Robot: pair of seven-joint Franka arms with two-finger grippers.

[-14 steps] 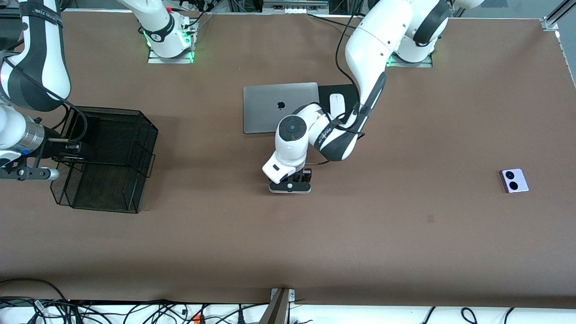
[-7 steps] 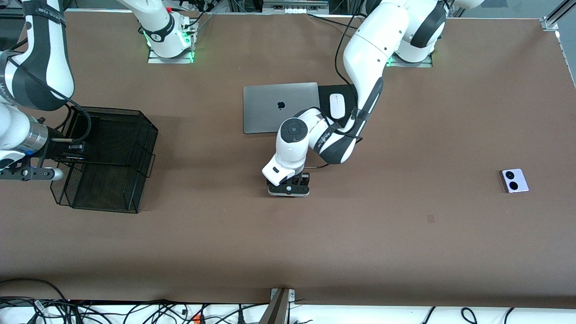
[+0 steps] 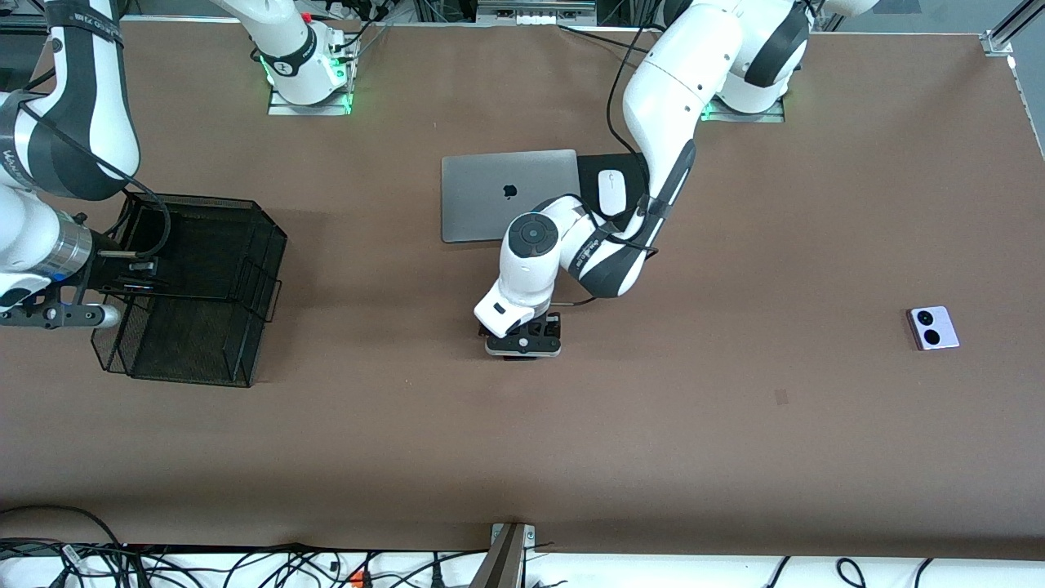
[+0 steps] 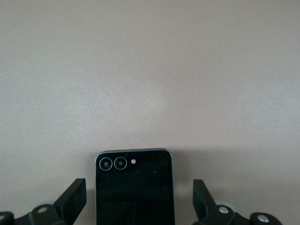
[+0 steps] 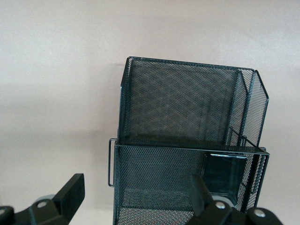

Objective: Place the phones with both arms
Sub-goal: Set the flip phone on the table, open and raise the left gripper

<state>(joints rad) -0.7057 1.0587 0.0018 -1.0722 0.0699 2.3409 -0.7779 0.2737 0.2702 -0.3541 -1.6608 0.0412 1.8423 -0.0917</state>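
The small squarish black phone (image 4: 135, 187) lies flat on the brown table, mid-table. My left gripper (image 3: 522, 341) is low over it and open, one finger on each side of the phone without touching it (image 4: 139, 190). In the front view the hand hides this phone. The lavender-white phone (image 3: 932, 327) lies alone toward the left arm's end. My right gripper (image 3: 135, 276) is open and empty over the black mesh basket (image 3: 245, 245), as its wrist view (image 5: 137, 187) shows. A dark glossy slab (image 5: 224, 173), perhaps the long phone, stands in a basket compartment.
A closed grey laptop (image 3: 490, 192) lies beside a white mouse (image 3: 611, 192) on a black pad (image 3: 594, 163), farther from the front camera than my left gripper. The basket (image 5: 187, 63) stands at the right arm's end.
My left gripper has opened wider over the black phone. My right arm has shifted a little above the basket.
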